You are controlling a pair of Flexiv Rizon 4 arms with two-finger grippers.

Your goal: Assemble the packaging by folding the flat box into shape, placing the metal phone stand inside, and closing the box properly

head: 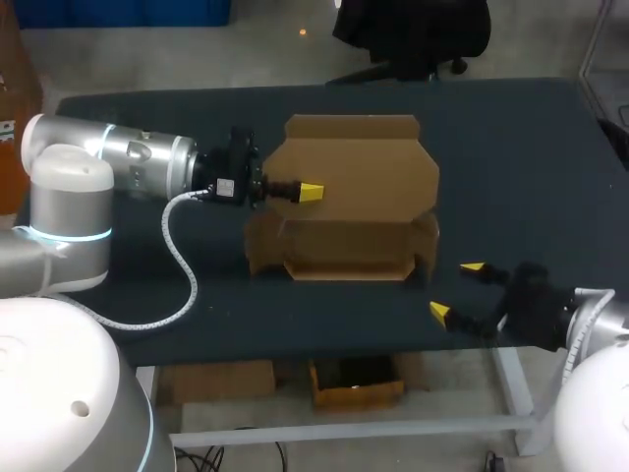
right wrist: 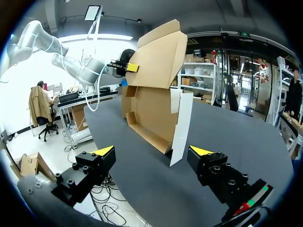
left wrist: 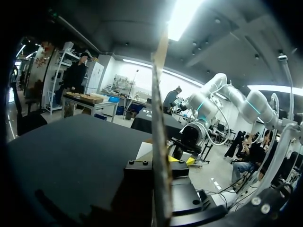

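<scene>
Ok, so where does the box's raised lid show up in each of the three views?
Head view: the lid is at the table's middle, with the left claw at its left edge.
Left wrist view: the lid is seen edge-on, a thin cardboard strip between that claw's fingers.
Right wrist view: the lid tilts up above the box's base, ahead of the open right claw.
Shared landmark: the dark table.
</scene>
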